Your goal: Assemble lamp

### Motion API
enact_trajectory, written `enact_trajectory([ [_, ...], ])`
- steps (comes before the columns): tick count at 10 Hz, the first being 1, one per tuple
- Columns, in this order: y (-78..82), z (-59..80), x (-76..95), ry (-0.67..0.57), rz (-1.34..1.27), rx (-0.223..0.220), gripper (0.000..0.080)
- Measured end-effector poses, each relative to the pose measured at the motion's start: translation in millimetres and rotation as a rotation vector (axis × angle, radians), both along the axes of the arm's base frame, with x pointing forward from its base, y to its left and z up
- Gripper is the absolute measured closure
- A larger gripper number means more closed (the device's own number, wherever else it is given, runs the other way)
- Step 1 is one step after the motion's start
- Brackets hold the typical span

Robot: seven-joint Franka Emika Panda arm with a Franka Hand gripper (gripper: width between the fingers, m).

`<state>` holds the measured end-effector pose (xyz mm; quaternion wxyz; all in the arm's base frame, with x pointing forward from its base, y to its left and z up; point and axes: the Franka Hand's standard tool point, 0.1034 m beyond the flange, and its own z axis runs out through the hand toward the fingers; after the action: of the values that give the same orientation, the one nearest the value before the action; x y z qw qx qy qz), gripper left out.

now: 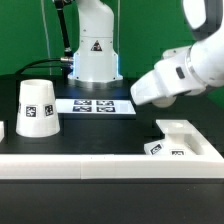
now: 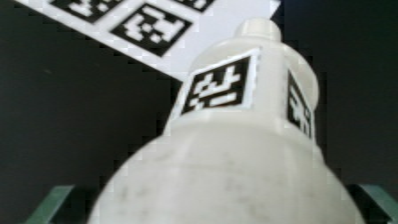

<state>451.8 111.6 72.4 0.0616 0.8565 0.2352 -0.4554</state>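
Note:
The ball-shaped bulb fills the wrist view, its tagged neck pointing away toward the marker board. My gripper is shut on the bulb's round body, with dark fingers showing at either side. In the exterior view my gripper hangs above the table, right of the centre, and the bulb is partly hidden by the hand. The tapered shade stands at the exterior view's left. The flat stepped base lies at the exterior view's right, below and right of the gripper.
The marker board lies on the black table between the shade and my gripper. The robot's white pedestal stands behind it. A low white wall runs across the table.

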Motion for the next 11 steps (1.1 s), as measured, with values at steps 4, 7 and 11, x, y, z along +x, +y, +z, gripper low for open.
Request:
enact_trajectory([
  [4,-5.2,7.2,14.9,-0.068,-0.023,0.011,0.0226],
  [7,-25.5,20.7,29.8,-0.203,-0.014,0.108,0.0226],
  [11,-42.9,41.0,63.9,-0.459,-0.018,0.2,0.0226],
])
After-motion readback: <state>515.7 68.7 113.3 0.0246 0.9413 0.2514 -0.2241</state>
